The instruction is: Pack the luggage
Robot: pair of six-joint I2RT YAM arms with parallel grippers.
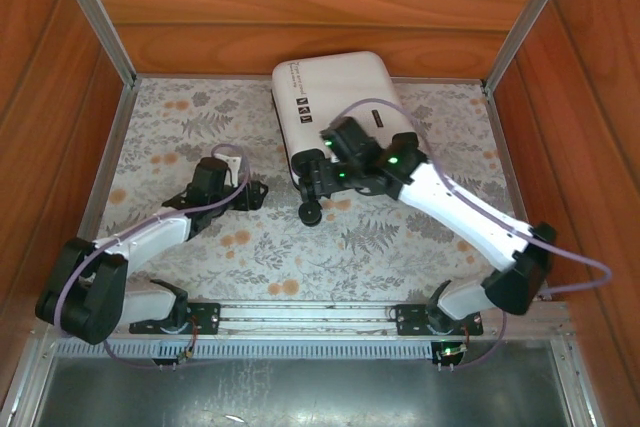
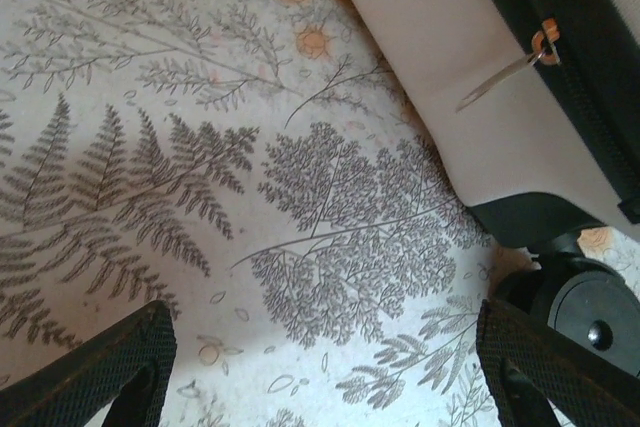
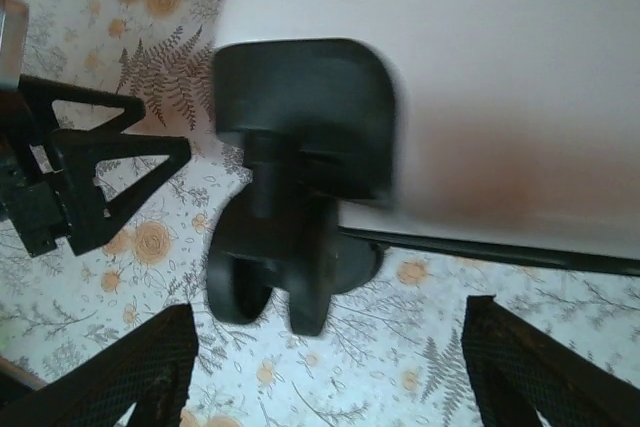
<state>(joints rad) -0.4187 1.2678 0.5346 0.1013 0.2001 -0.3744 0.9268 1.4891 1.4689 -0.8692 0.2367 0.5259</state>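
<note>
I saw the suitcase (image 1: 335, 97) lying upper centre on my bench (image 1: 180, 127). My left claw (image 2: 320, 332) hung wide and empty beside it; my right claw (image 3: 330, 317) gaped wide by a wheel (image 3: 290, 277).

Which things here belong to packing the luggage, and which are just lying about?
Job: luggage, closed, with its wheel and zipper pull; left gripper and right gripper, both open.
Just there: floral table cover; wooden walls.
</note>
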